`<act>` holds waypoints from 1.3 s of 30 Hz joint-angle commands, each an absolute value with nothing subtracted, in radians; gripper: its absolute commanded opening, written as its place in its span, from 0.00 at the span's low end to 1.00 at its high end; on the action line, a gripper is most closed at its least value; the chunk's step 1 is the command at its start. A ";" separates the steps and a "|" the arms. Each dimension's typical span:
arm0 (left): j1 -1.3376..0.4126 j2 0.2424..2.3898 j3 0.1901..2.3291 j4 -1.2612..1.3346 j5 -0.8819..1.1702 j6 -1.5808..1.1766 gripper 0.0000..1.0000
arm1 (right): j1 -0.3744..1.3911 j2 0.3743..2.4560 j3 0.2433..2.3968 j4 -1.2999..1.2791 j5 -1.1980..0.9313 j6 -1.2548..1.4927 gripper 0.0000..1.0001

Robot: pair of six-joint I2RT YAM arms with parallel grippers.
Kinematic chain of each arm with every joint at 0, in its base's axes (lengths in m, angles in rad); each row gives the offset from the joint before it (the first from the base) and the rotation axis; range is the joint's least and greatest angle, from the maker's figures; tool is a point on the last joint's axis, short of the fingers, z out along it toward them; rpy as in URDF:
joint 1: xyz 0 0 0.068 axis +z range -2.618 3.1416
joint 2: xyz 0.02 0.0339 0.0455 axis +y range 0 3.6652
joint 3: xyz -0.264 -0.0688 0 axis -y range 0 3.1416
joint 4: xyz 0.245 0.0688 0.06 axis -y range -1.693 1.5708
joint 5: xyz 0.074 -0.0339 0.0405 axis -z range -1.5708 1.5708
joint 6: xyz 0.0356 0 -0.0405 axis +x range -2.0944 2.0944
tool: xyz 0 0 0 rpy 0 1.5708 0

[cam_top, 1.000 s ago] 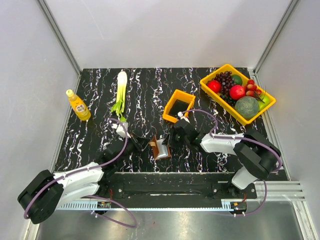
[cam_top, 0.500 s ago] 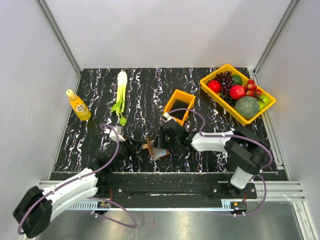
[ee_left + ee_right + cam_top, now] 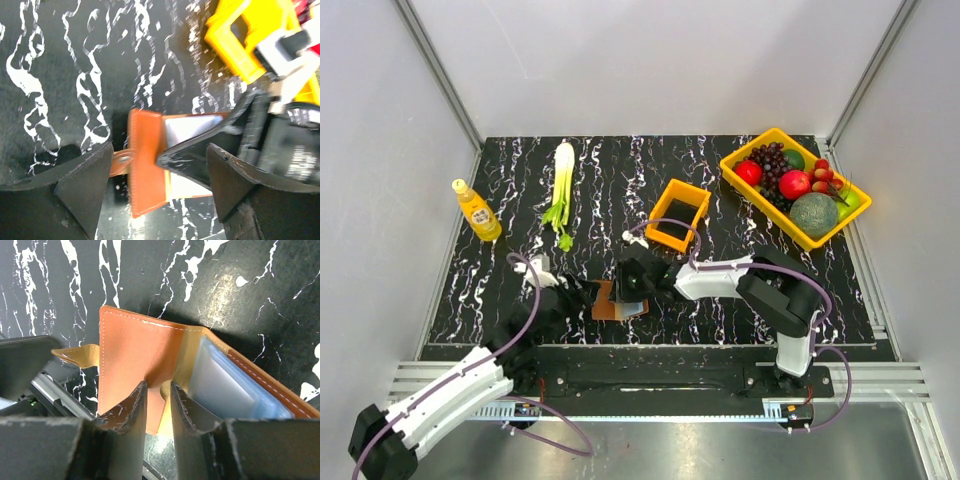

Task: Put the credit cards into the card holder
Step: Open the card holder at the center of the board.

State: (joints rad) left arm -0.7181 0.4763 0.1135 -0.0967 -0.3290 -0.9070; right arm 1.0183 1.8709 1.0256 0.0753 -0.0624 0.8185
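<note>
The right gripper (image 3: 157, 390) nips the middle fold of the small brown leather-like folding card holder (image 3: 125, 355), probably to prop it open. Pale blue plastic credit cards (image 3: 230, 387) sit pocketed at its 3 o'clock. At the holder's 9 o'clock, the left gripper (image 3: 159, 155) gapes wide, the holder's edge between its jaws. No print is legible.

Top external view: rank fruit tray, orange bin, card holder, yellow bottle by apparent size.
1. fruit tray
2. orange bin
3. card holder and yellow bottle: too close to rank; the holder is partly hidden.
</note>
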 commanded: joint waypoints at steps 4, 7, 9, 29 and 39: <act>-0.713 0.423 0.241 -0.131 -0.309 -0.842 0.74 | 1.023 1.927 1.078 0.011 -0.006 0.818 0.32; -0.713 0.518 0.222 -0.005 -0.210 -0.853 0.63 | 1.023 1.936 1.078 0.008 -0.005 0.827 0.32; -0.715 0.590 0.218 0.082 -0.169 -0.877 0.60 | 1.023 1.931 1.074 0.008 -0.006 0.830 0.32; -0.715 1.018 0.236 0.144 -0.270 -0.988 0.30 | 1.003 1.712 1.002 0.022 0.130 0.782 0.32; -0.715 1.091 0.305 0.114 -0.276 -0.930 0.28 | 0.940 1.614 0.907 -0.028 0.176 0.762 0.33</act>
State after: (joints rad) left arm -0.7177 1.0897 0.2672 0.1040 -0.2512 -0.9649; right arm 0.9657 1.6684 0.9333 -0.0032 0.1284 0.7872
